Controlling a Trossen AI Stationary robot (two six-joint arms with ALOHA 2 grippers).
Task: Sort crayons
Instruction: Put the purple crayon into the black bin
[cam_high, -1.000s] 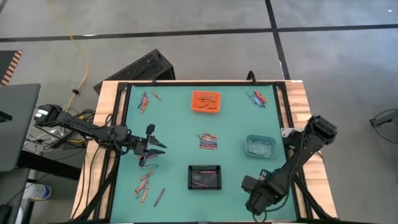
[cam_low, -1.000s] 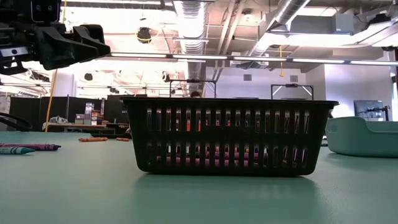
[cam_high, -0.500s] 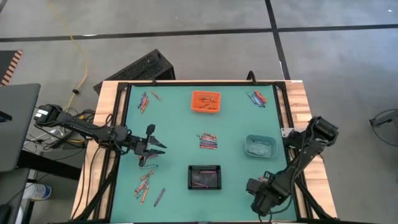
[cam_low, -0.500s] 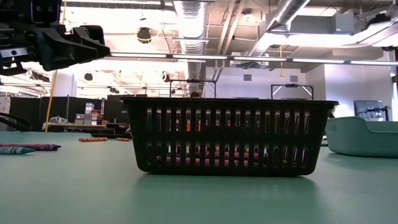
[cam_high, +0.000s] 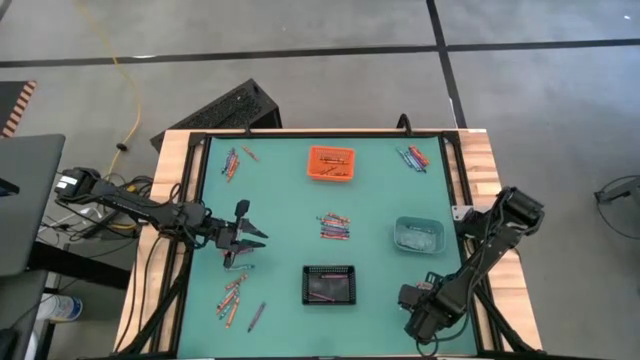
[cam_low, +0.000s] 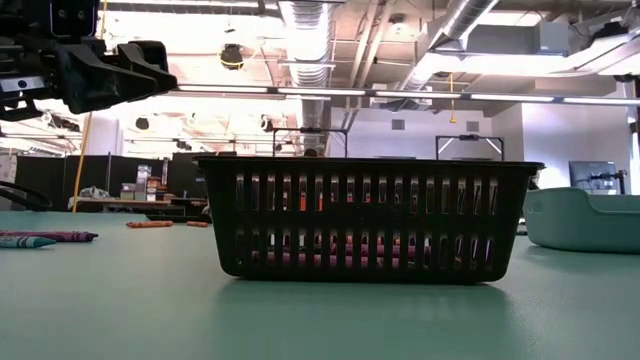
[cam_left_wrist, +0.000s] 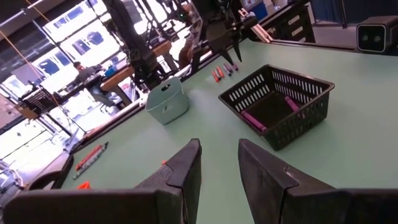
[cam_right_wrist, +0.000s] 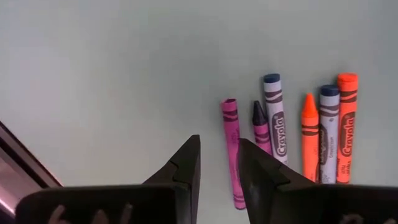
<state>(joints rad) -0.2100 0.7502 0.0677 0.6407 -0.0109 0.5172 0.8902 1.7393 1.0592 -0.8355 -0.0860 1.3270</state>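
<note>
Crayon sort, part done: both pincers empty, next pick judged pending.
High view: matte green tabletop; loose crayons in scattered clusters; orange bin, black bin and teal bin part-filled; left pincer over the left side, right pincer at the near right. Low view: the black bin is slotted, rigid plastic. Left wrist view: jaws apart, nothing between. Right wrist view: jaws apart above thin paper-wrapped sticks lying side by side; the next move likely calls for a narrow, single-crayon pinch.
</note>
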